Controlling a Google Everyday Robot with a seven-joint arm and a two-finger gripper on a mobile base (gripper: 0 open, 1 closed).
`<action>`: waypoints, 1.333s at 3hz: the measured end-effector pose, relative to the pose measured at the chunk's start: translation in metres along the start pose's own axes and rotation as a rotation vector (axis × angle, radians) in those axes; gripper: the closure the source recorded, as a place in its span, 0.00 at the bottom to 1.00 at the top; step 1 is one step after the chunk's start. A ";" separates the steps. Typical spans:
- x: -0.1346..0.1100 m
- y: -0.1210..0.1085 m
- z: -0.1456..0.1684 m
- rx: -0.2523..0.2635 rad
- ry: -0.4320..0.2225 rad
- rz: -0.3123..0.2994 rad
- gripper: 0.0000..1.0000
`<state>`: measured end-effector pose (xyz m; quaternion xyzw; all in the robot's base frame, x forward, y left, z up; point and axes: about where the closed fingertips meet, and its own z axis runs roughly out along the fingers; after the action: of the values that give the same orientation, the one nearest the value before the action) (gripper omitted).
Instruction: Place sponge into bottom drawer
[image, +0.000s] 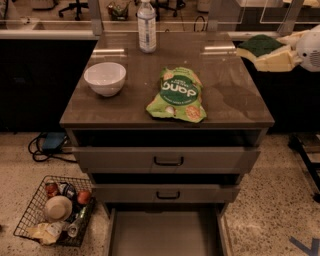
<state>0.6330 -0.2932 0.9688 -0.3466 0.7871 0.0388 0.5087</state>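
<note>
The sponge (261, 43), dark green on top with a yellow layer, is held in my gripper (254, 51) at the right of the view, just past the cabinet top's right back corner and above its level. The pale fingers (272, 62) are shut around it. The white arm (309, 47) comes in from the right edge. The bottom drawer (165, 235) is pulled open at the foot of the cabinet, its flat grey floor bare. It lies well below and to the left of the gripper.
On the cabinet top (230, 100) stand a white bowl (105, 77), a green snack bag (177, 95) and a water bottle (146, 25). The two upper drawers (168, 160) with black handles are slightly open. A wire basket (55, 210) of items sits on the floor at the left.
</note>
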 end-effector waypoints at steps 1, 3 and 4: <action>0.015 0.018 -0.033 -0.008 -0.006 -0.010 1.00; 0.061 0.044 -0.082 -0.096 0.025 -0.074 1.00; 0.102 0.060 -0.095 -0.194 0.027 -0.037 1.00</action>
<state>0.4998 -0.3391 0.9122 -0.4094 0.7797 0.1006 0.4630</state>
